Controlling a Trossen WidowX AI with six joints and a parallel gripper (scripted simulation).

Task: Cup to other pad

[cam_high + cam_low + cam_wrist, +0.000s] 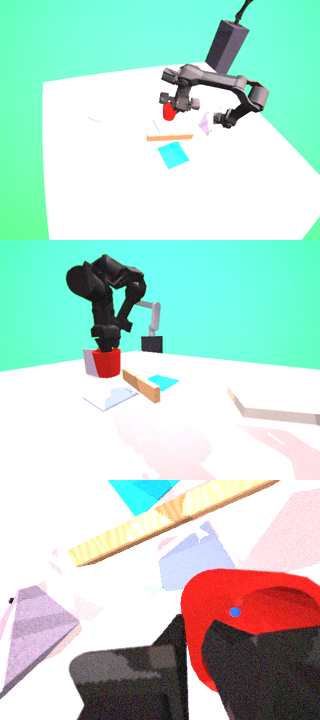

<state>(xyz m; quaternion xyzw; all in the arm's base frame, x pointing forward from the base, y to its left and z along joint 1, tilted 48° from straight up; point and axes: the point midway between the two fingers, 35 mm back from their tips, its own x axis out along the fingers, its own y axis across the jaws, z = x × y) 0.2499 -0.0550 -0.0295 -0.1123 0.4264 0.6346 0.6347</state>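
Observation:
The red cup (169, 113) (107, 366) (212, 585) hangs above the table, raised off the pale blue pad (156, 125) (118, 400) (197, 562), and looks slightly tilted in the exterior view. My gripper (176, 111) (105, 350) (187, 618) is shut on the cup's wall, one finger inside and one outside. A blue marble (235, 612) shows inside the cup; the fingers hide part of the interior. The cyan pad (173, 156) (164, 382) (142, 495) lies beyond the wooden bar and has nothing on it.
The low wooden bar (161, 137) (147, 388) (115, 542) stands between the pads. A pale purple block (204, 125) (89, 362) (40, 625) stands near the arm's base. A pale slab (279, 416) lies to the right in the exterior view. A dark pedestal (227, 46) (151, 344) bears another arm.

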